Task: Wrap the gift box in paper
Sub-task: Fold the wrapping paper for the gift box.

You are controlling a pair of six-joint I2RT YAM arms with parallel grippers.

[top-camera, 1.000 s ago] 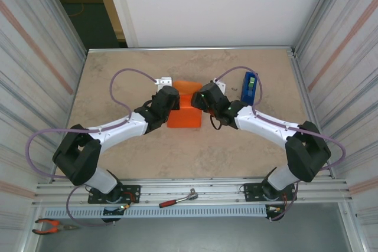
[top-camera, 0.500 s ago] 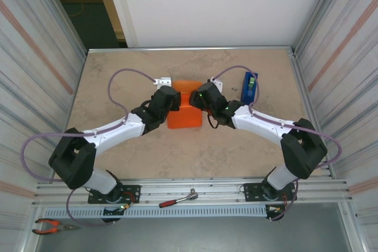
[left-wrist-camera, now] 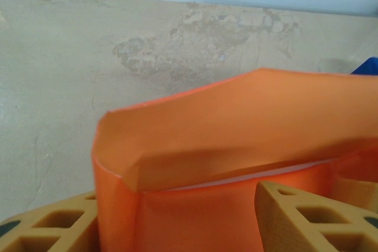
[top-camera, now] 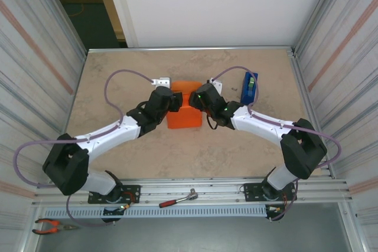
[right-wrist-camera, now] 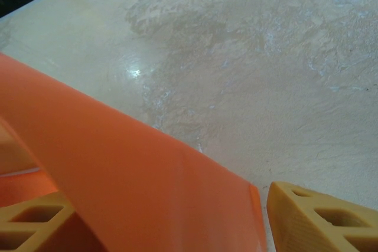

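The paper (top-camera: 184, 116) sits as an orange parcel at the middle of the worktop (top-camera: 118, 81) in the top view. The gift box is hidden inside it, and both arms meet over its far end. The left gripper (left-wrist-camera: 177, 196) stands spread, with the parcel's end wall between its fingers and a loose flap (left-wrist-camera: 236, 122) arching above. The right gripper (right-wrist-camera: 168, 202) is spread too, and the sheet lies across its gap unpinched. The risk, as I judge it, is that the untaped flap springs open. A finger closing or pushing could also crease the thin sheet, or shove the light parcel toward the blue tape dispenser (top-camera: 248, 87) at the right. The top view gives the layout, but the arms cover the fold. The left wrist view shows the flap's open mouth and a pale sliver (left-wrist-camera: 254, 175) beneath it, perhaps the box's edge. The right wrist view shows the flap's free corner stopping just short of the lower-right finger (right-wrist-camera: 319, 216).
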